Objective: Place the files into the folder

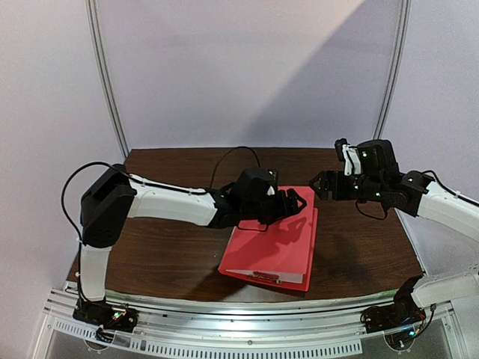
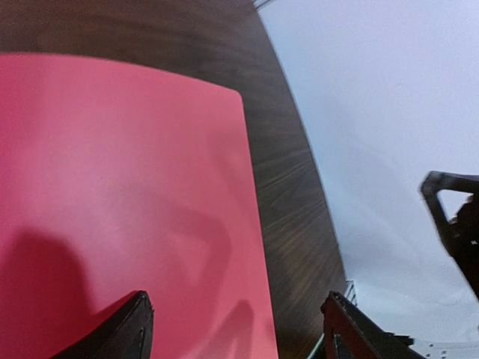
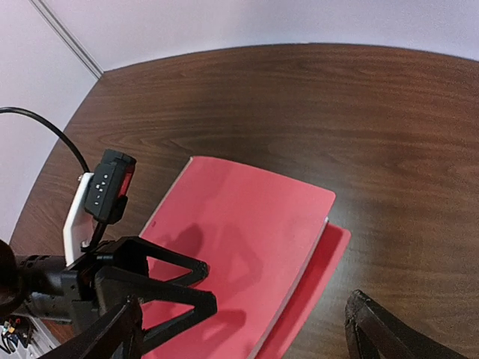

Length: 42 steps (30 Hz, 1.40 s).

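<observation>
The red folder [image 1: 273, 243] lies almost shut on the dark wooden table, its upper cover shifted a little off the lower one. It also shows in the left wrist view [image 2: 127, 187] and the right wrist view [image 3: 247, 224]. The files are hidden inside it. Only a thin white paper edge shows, along the near side [image 1: 266, 274] and between the covers [image 3: 310, 253]. My left gripper [image 1: 296, 200] is open and empty, just above the folder's far corner [image 2: 236, 321]. My right gripper [image 1: 318, 183] is open and empty, raised to the right of the folder [image 3: 243, 329].
The left gripper's fingers [image 3: 176, 288] and its wrist camera [image 3: 105, 187] hang over the folder's far part. A black cable [image 1: 232, 153] loops at the back. A metal rail [image 1: 239, 310] runs along the table's near edge. Bare wood [image 1: 161, 247] lies left of the folder.
</observation>
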### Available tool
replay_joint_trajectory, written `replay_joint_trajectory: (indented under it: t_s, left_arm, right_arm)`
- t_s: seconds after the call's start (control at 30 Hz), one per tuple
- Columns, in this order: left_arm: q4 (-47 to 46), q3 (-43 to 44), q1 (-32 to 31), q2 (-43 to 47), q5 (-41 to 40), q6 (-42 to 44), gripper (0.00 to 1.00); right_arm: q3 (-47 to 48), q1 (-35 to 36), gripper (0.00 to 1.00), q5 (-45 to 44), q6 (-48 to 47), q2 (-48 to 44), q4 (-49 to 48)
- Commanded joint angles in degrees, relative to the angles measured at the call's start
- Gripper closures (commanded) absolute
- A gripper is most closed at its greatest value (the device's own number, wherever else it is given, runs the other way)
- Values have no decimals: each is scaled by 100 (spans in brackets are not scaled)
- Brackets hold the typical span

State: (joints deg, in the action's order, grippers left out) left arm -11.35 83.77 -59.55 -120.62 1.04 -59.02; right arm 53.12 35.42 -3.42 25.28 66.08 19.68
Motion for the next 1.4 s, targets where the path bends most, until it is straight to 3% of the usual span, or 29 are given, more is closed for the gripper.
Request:
replay_joint_trajectory:
  t_s: [0.0,0.17,0.47,0.73,0.9,1.0,1.13,1.37]
  left_arm:
    - [-690,-422,-66,-251,-272,-85,23]
    - [-1349,-793,-72,-495,-291,-19,26]
    - [-369,-190,-17,184,-765,1369,26]
    - [73,166,146,1004,-807,2008,25]
    - [583,148,203,1745,-1346,2710,22]
    - [748,-118,253,2289,-1726,3235,16]
    - [821,-815,397,3084,-2155,3726,1]
    - [1013,-2097,835,4459,-3030,4147,1]
  right_arm:
    - [-378,-29,8,-85,189,-283,113]
    - [-693,-23,8,141,307,-379,5]
    - [-330,-29,8,276,234,-173,-11]
    - [182,-29,7,197,157,-45,-205]
    - [241,-27,2,109,91,-185,-533]
    - [250,-29,1,30,-5,-321,-647]
    - [157,-27,1,-163,-77,-489,-750]
    - [-307,-22,1,-620,-8,-746,-788]
